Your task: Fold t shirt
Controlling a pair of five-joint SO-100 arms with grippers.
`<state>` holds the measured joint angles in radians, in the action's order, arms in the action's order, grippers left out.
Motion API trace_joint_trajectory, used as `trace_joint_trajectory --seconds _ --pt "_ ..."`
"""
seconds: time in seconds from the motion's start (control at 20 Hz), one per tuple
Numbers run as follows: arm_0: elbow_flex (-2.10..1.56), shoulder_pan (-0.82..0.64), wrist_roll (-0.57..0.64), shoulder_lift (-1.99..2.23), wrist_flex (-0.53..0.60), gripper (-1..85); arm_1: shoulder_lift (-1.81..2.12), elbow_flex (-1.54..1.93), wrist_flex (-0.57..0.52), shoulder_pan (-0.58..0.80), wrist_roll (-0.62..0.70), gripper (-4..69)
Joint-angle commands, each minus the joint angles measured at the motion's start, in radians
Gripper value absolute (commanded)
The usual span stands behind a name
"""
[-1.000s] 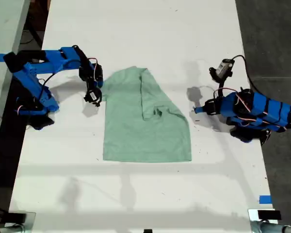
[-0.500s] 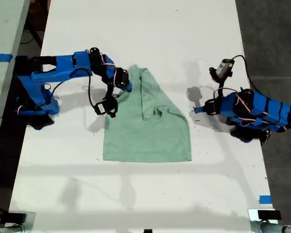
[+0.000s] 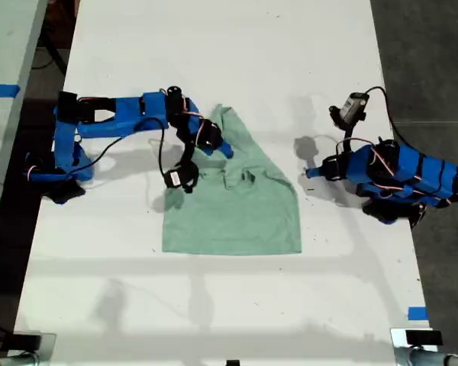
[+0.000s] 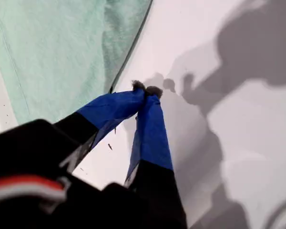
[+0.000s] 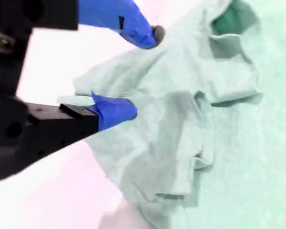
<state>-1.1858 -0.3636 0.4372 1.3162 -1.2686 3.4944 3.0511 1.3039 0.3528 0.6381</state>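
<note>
The pale mint-green t shirt [image 3: 233,210] lies on the white table [image 3: 214,46], with both sides folded inward and its upper part rumpled. Reaching in from the exterior view's left, my second gripper [image 3: 218,149] hovers open over that rumpled upper part. Its blue fingertips [image 5: 128,110] are above the folded-over cloth of the t shirt [image 5: 205,143] without closing on it. My first gripper [image 3: 311,173] stays at the exterior view's right, shut and empty [image 4: 145,89]. It is just off the t shirt's edge [image 4: 52,52], above bare table.
A second table [image 3: 8,46] with blue tape [image 3: 0,90] stands at the exterior view's left. Dark floor [image 3: 427,46] runs along the exterior view's right. A blue tape mark [image 3: 417,313] sits near the table's front corner on that side.
My second arm has swung from beside the t shirt at the exterior view's left out over its upper part, folding the cloth there. My first arm has not moved.
</note>
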Motion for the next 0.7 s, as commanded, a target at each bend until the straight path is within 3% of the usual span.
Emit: trace_joint_trajectory --seconds 0.0,0.1,0.25,0.35,0.5,0.65 --pt "-0.091 -0.080 0.037 0.336 0.014 2.7 0.011 0.055 -0.015 -0.005 -0.005 0.1" --pt "-0.324 -0.121 0.074 0.603 0.115 0.9 0.011 0.055 -0.015 -0.005 -0.006 0.1" --pt "-1.040 -0.193 0.063 1.218 0.482 -0.2 0.011 0.055 -0.015 -0.005 -0.008 0.1" --pt "-1.517 -0.230 0.069 1.643 0.643 -0.3 0.011 0.055 -0.015 -0.005 -0.009 0.1" --pt "-2.062 -0.275 0.258 2.284 0.634 -0.3 0.011 0.057 -0.012 0.000 -0.011 0.1" --pt "-2.108 -0.298 0.301 2.279 0.649 -0.3 0.011 0.057 -0.011 0.000 -0.018 0.1"
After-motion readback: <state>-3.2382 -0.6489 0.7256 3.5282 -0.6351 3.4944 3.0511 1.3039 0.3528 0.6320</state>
